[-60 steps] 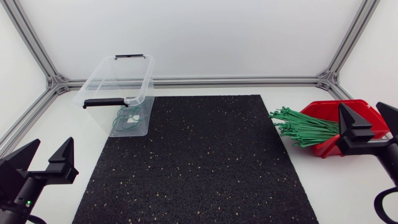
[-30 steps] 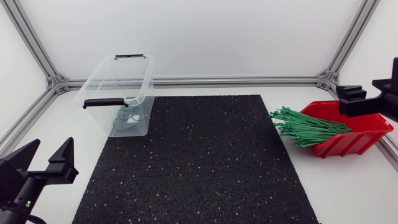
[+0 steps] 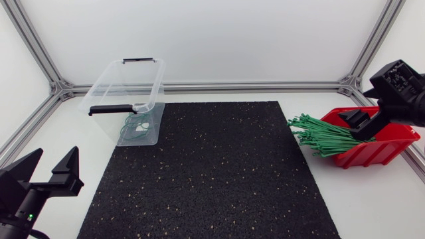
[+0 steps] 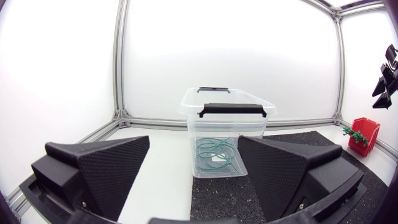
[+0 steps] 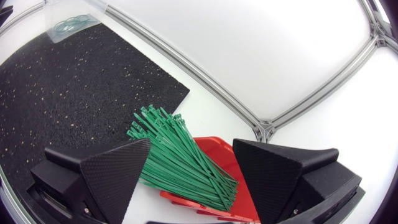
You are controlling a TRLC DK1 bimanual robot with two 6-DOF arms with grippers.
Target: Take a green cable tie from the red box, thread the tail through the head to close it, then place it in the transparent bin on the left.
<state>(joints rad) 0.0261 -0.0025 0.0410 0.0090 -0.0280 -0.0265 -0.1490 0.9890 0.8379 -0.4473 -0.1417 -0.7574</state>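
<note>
- R gripper (image 3: 357, 125) is hung over the red box (image 3: 385, 143), angled down twd the bundle of green cable ties (image 3: 325, 136). Probably so placed that one tie can be picked off the heap.
- In the right wrist view the R gripper (image 5: 191, 144) is seen spread wide, nothing grasped. The ties (image 5: 180, 162) lie below and ahead of it, not touched.
- Ties are fanned out of the box's open front, heads over the table and near the black mat (image 3: 212, 172). The spread ends are judged easier to single out than those packed inside the box (image 5: 224, 158).
- L gripper (image 3: 52, 159) is parked at the near left corner of the table, released and empty, well apart from the ties. It is prob. kept clear until a 2nd hold is needed for threading.
- Transparent bin (image 3: 109, 79) is stood at the far left, on the corner of the mat. Closed tie loops (image 3: 135, 129) are already inside, seen ahead of the L gripper (image 4: 194, 142) through the bin wall (image 4: 227, 134).
- Vs 1 s ago: R gripper was then slightly higher, in front of the box. At 0.5 s ago it was lifted at the far right edge. Now it is swung inward and tipped down at the ties.
- L arm, bin, box and ties: no shift noted.
</note>
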